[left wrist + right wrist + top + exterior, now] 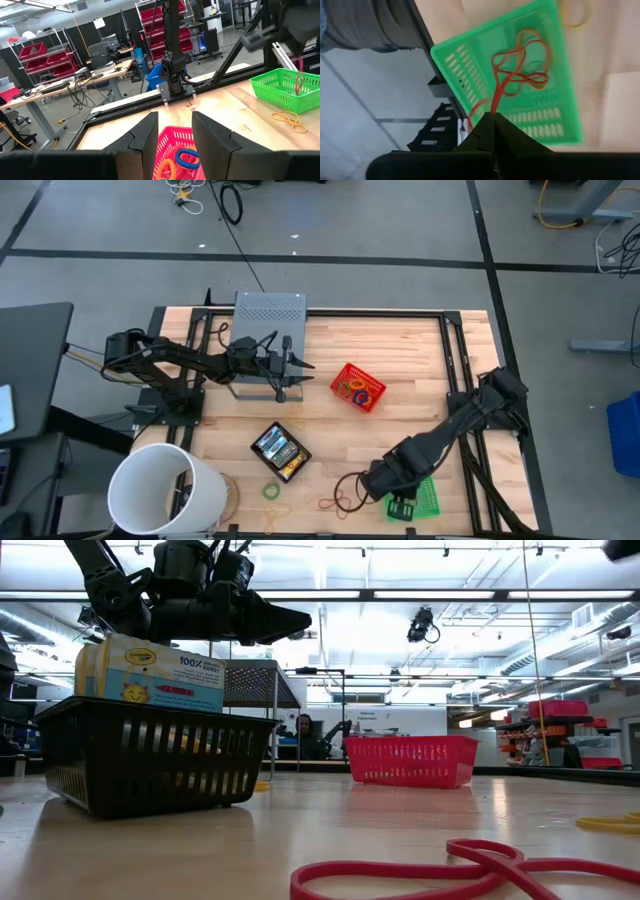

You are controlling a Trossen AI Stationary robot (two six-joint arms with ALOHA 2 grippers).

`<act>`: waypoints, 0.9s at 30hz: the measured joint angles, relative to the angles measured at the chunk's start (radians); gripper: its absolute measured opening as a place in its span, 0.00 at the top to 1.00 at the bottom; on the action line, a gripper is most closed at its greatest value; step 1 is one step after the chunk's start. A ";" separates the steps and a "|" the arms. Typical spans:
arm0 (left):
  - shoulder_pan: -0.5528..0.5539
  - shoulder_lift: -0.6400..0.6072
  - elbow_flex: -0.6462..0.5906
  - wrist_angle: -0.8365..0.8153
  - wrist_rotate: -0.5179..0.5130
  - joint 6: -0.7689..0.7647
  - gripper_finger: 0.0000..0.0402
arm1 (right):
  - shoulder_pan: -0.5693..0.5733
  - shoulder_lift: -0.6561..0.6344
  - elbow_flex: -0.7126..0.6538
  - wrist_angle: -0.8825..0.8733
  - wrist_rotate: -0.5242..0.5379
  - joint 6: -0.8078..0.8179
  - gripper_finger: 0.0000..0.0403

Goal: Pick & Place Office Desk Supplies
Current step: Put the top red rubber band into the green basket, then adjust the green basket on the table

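My right gripper (493, 124) is shut on a red rubber band (520, 70) over the green basket (470, 65), which stands at the table's near right (428, 498). My left gripper (172, 135) is open and points sideways toward the red basket (175, 137), touching nothing. The red basket (358, 387) holds blue and orange bands (187, 157). A black basket (280, 450) stands on the table with yellow-and-green crayon boxes (150, 670) inside. Loose bands lie on the wood (345, 495), (271, 491). My right gripper pinches one end of the red rubber band (495, 107) between its two shut fingertips. The fingers point down at the green basket. The rest of the band spreads in loops (525, 75) over the basket's floor; whether it rests there or hangs just above, I cannot tell.
A large white bucket (165, 490) stands at the near left corner. A grey perforated box (268, 310) sits at the far edge behind my left arm. A red band (420, 875) lies close to the low camera, and a yellow one (610, 824) to its right. A black frame (455, 360) borders the table.
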 joint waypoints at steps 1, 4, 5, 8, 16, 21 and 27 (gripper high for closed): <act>0.000 0.000 0.000 0.000 0.000 0.000 0.68 | 0.005 0.000 -0.028 0.029 -0.007 0.003 1.00; 0.000 0.000 0.000 0.000 0.000 0.000 0.68 | 0.015 0.000 -0.116 0.137 -0.049 0.017 1.00; 0.000 0.000 0.000 0.000 0.000 -0.001 0.68 | 0.015 0.000 -0.144 0.176 -0.065 0.025 1.00; 0.000 0.000 0.000 0.000 0.000 -0.003 0.68 | 0.015 0.000 -0.212 0.223 -0.069 0.046 1.00; 0.000 0.000 0.000 0.000 0.000 -0.009 0.68 | 0.018 0.000 -0.287 0.218 -0.075 0.116 0.87; 0.000 0.000 0.000 -0.001 0.000 -0.010 0.68 | 0.027 0.000 -0.287 0.183 -0.081 0.117 0.72; 0.000 0.000 0.000 -0.002 0.004 -0.010 0.68 | 0.042 0.000 -0.287 0.074 -0.071 0.117 0.60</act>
